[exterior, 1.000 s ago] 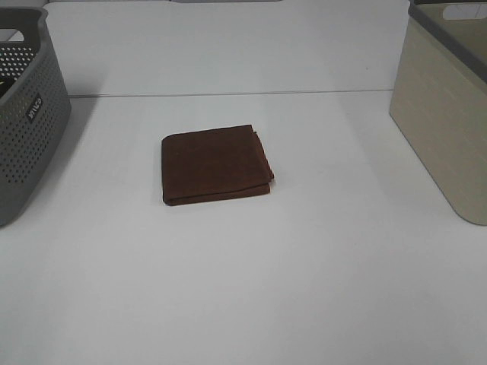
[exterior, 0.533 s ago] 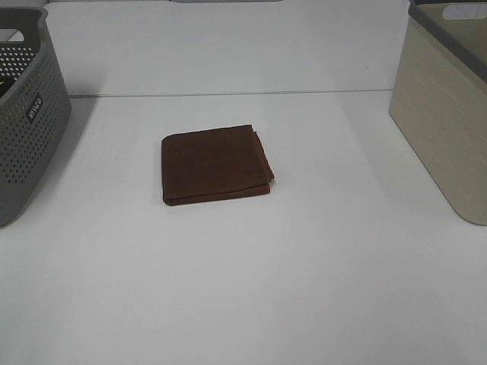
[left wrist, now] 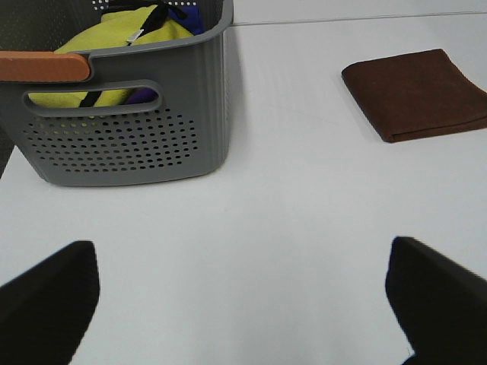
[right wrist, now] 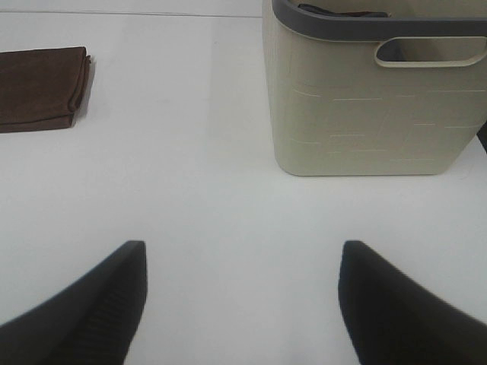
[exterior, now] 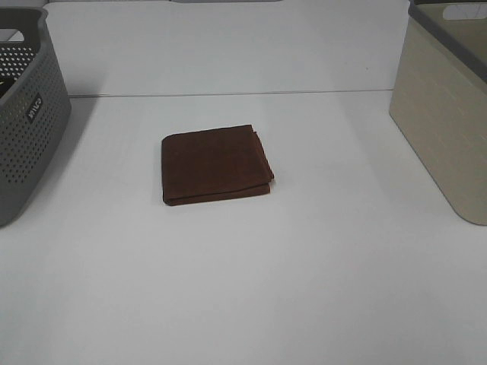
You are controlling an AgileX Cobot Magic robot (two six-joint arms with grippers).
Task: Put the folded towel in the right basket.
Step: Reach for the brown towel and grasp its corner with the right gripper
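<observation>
A folded brown towel [exterior: 215, 164] lies flat on the white table, left of centre. It also shows in the left wrist view [left wrist: 418, 92] and the right wrist view [right wrist: 42, 87]. The beige right basket [exterior: 445, 114] with a grey rim stands at the right edge; it also shows in the right wrist view [right wrist: 377, 99]. Neither gripper shows in the high view. My left gripper [left wrist: 243, 300] is open and empty, well short of the towel. My right gripper [right wrist: 240, 300] is open and empty, short of the basket.
A grey perforated basket [exterior: 23, 114] stands at the left edge; in the left wrist view [left wrist: 125, 114] it holds yellow and dark cloth. A table seam [exterior: 228, 93] runs across the back.
</observation>
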